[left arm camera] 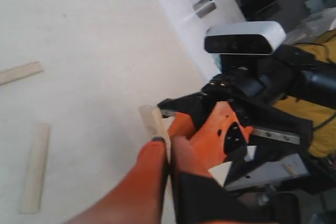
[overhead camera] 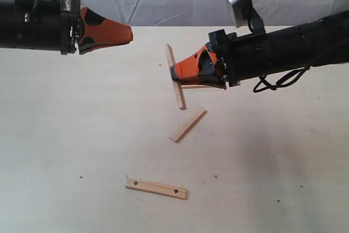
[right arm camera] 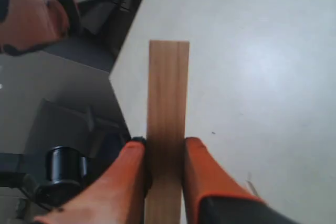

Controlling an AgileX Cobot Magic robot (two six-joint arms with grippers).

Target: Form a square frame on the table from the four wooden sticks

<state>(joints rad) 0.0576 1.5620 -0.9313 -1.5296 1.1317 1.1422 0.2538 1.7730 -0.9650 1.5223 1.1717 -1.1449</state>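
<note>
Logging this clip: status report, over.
Left gripper shut, empty. Right gripper shut on held stick, tilted. Plain stick, dotted stick lie apart; fourth stick half hidden under right gripper. No frame yet, nothing blocking.

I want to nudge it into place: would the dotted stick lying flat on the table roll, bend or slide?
The dotted stick lies flat on the table, so it would probably slide or pivot, not roll. A similar strip juts out straight from the right hand, so bending seems unlikely. Being thin, it is likely light.
</note>
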